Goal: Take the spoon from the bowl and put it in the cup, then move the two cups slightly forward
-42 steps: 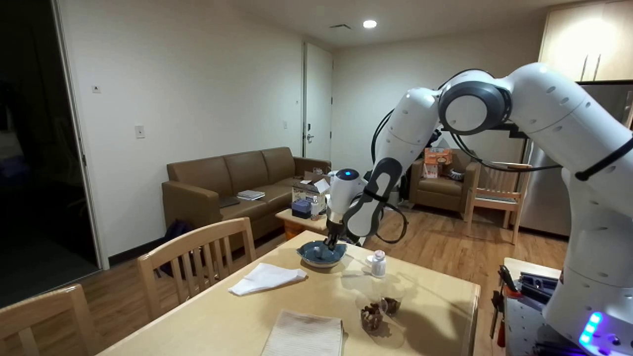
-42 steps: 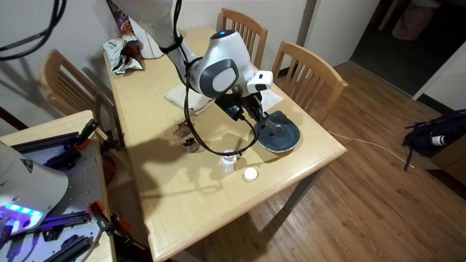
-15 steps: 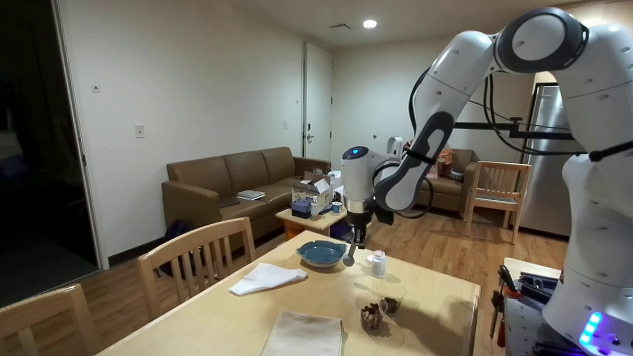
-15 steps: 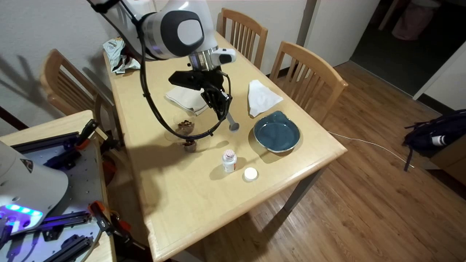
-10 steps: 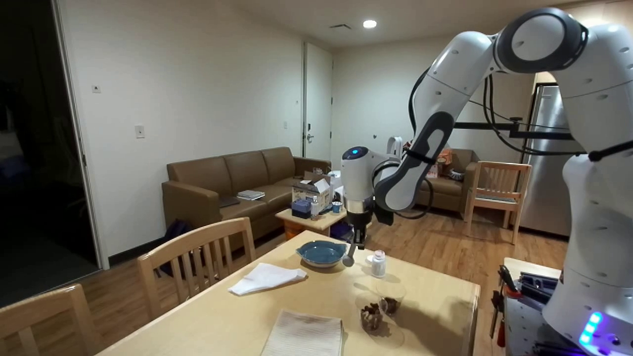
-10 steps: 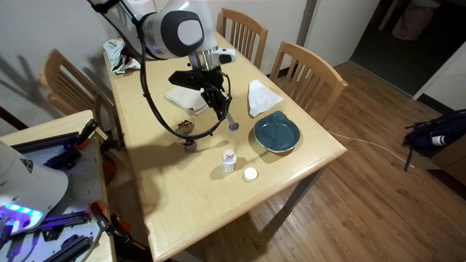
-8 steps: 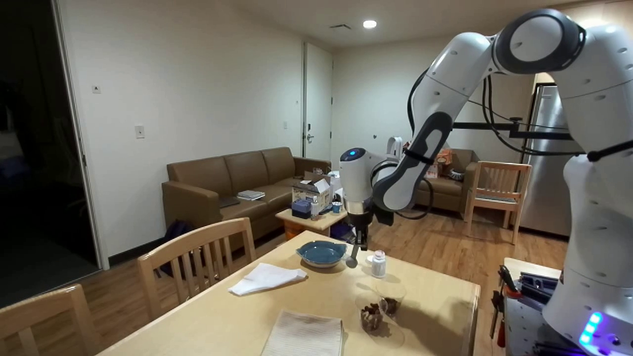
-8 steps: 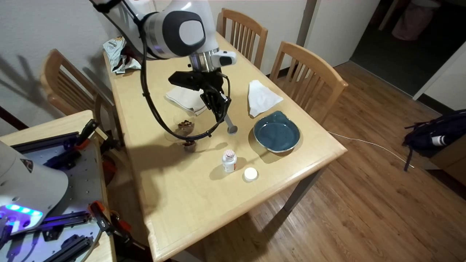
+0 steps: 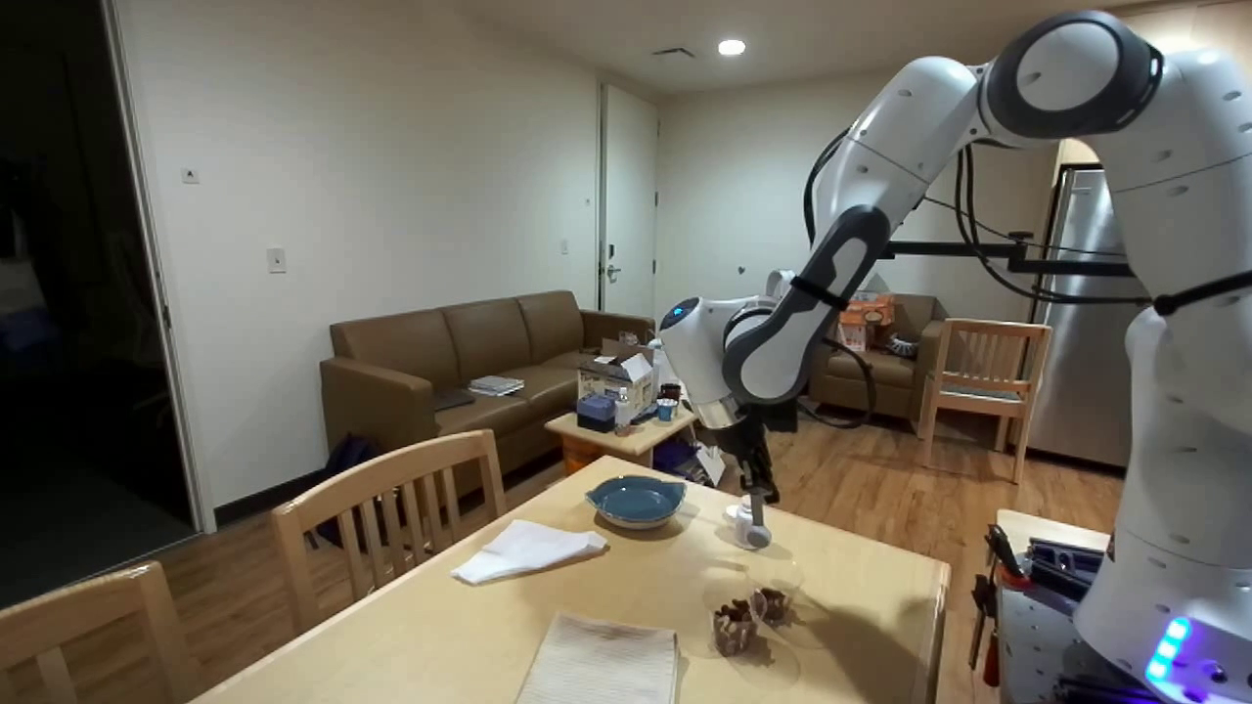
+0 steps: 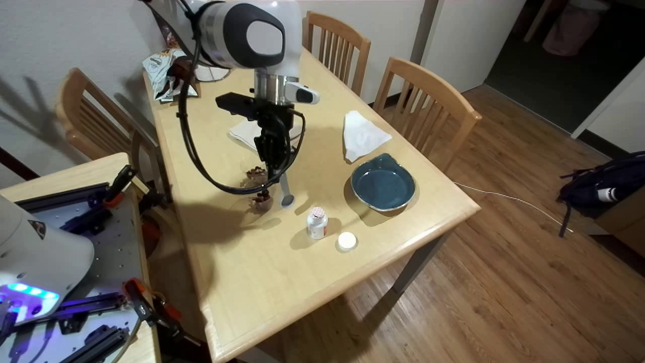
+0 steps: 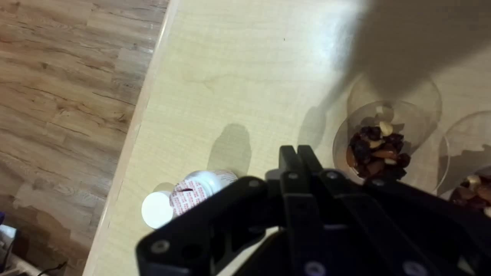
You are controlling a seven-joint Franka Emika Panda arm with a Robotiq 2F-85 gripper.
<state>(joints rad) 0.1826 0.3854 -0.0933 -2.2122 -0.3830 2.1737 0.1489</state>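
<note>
In the wrist view, a clear, round, nut-filled cup (image 11: 420, 155) is standing just right of black fingers (image 11: 288, 158) pinching a grey, round-headed spoon (image 10: 287, 199) head-down.

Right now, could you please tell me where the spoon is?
In an exterior view, the spoon hangs from the pincer above the table, picture-right of the nearest clear cup and picture-left of the white bottle.

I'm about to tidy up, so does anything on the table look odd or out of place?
Yes: the white bottle stands uncapped, with what looks like its cap lying beside it on the table. The bottle's red-printed seal also shows a dark slit, possibly a tear. I see no spill.
</note>
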